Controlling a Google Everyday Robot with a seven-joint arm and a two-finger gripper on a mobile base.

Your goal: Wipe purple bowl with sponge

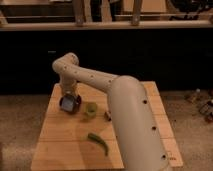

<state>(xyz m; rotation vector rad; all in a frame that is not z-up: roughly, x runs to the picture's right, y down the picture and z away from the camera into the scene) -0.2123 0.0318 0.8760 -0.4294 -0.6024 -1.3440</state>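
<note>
The purple bowl point(74, 105) sits on the left part of the wooden table point(55, 145), left of a light-green cup point(90, 110). My gripper point(69, 100) reaches straight down from the bent white wrist to above the bowl. It is shut on the blue-grey sponge point(65, 103), which rests tilted against the bowl's left inner side. The fingers themselves are mostly hidden behind the wrist and the sponge.
A long green pepper-like object point(99, 142) lies near the table's front. A small dark object point(107, 116) lies right of the cup, by my arm. My thick white arm point(132, 125) covers the table's right half. A dark counter front stands behind.
</note>
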